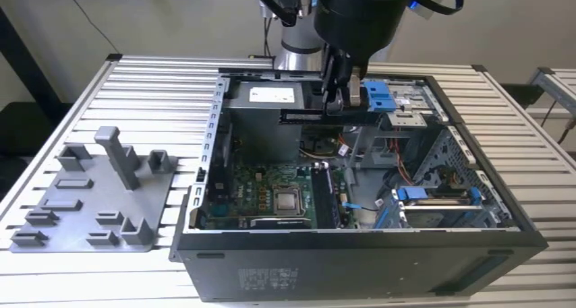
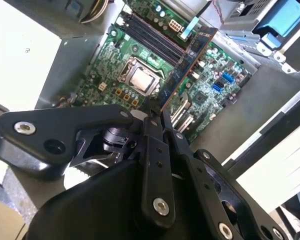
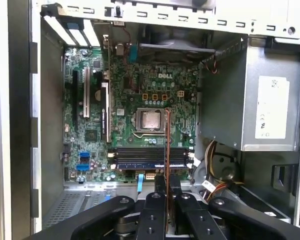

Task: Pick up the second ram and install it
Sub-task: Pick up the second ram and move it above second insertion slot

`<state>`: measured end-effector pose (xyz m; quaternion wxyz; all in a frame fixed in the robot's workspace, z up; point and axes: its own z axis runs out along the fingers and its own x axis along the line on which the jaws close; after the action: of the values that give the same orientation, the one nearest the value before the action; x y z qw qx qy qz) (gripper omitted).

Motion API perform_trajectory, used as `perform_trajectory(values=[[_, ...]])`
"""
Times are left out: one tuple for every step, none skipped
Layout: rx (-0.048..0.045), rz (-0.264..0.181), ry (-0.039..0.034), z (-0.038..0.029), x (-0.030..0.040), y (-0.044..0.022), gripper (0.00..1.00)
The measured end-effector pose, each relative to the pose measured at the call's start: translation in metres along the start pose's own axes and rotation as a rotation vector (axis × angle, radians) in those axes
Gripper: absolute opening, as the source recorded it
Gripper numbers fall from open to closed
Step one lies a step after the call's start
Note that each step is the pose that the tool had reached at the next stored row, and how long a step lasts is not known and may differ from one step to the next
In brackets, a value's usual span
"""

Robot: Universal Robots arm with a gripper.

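Second ram (image 1: 311, 116), a dark narrow stick, hangs level in the upper middle of the exterior view. The gripper (image 1: 335, 107) pinches it between its closed-in fingers, well above the motherboard (image 1: 261, 187) of the open computer case (image 1: 360, 267). In the first wrist view the stick (image 3: 166, 142) shows edge-on, crossing over the black memory slots (image 3: 140, 152). A grey fixture plate (image 1: 90, 207) lies at the exterior view's left.

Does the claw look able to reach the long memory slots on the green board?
Probably yes: the gripper, shut on the second ram, hangs over the open case, and no cable crosses the memory slots below.
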<state>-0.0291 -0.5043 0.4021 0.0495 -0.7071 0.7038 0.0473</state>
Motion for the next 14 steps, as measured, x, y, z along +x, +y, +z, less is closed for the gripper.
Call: perform_trajectory(values=[[0.0, 0.0, 0.0, 0.0, 0.0, -0.0001, 0.14], [0.0, 0.0, -0.0001, 0.0001, 0.0, -0.0005, 0.14], [0.0, 0.0, -0.0001, 0.0002, 0.0, -0.0012, 0.14], [0.0, 0.0, 0.0003, 0.0005, -0.0001, -0.0021, 0.14], [0.0001, 0.0, 0.0006, 0.0008, 0.0, -0.0035, 0.14], [0.0, 0.0, 0.0014, 0.001, 0.0, -0.0051, 0.14], [0.0, 0.0, 0.0027, 0.0015, -0.0002, -0.0068, 0.14], [0.0, 0.0, 0.0053, 0.0021, -0.0006, -0.0086, 0.14], [0.0, 0.0, 0.0105, 0.0029, -0.0016, -0.0102, 0.14], [0.0, 0.0, 0.0195, 0.0037, -0.0033, -0.0116, 0.14], [-0.0001, 0.0, 0.0289, 0.0045, -0.0051, -0.013, 0.14], [-0.0001, 0.0, 0.0378, 0.0053, -0.0068, -0.0144, 0.14], [-0.0001, 0.0, 0.0455, 0.0062, -0.0085, -0.0158, 0.14], [-0.0003, 0.0, 0.0481, 0.0065, -0.0095, -0.017, 0.14]])
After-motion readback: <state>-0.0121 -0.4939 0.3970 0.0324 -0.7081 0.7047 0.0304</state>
